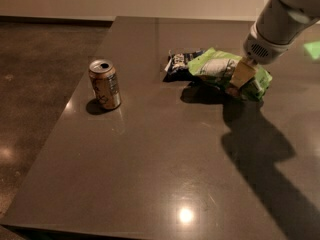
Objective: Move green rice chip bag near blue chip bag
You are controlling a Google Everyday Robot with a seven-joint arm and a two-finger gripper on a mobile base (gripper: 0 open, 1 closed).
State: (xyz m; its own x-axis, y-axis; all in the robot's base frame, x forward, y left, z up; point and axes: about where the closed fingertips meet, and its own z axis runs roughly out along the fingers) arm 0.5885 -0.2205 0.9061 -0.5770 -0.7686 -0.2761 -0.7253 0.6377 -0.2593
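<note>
The green rice chip bag (pixel 220 70) is bright lime green with a white panel. It hangs slightly above the table at centre right, its left end over the edge of the blue chip bag (pixel 181 64), a small dark blue bag with white lettering lying flat. My gripper (pixel 241 78) comes down from the upper right and is opening over the green bag's right half. A tan finger (pixel 243 72) shows against the bag.
A gold drink can (pixel 105 84) stands upright at the left of the dark table (pixel 150 174). The table's left edge runs diagonally beside the brown floor. The arm casts a wide shadow on the right side.
</note>
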